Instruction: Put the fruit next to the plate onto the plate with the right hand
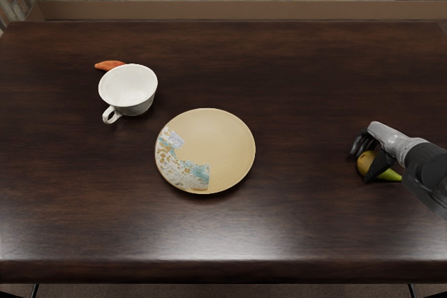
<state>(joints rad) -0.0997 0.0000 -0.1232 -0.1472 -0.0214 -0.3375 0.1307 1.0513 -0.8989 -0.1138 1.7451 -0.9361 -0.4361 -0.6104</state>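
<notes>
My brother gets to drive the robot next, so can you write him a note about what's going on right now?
Right hand: at the table's right side, fingers still open around the yellow-green fruit, low by the tabletop.
Left hand: out of view.
Plate: mid-table, nothing on it, well left of the fruit.
Done: reach, it seems.
Left: grasp, lift, carry left, set the fruit on the plate, let go.
Nearby: white cup, orange item behind it.
</notes>
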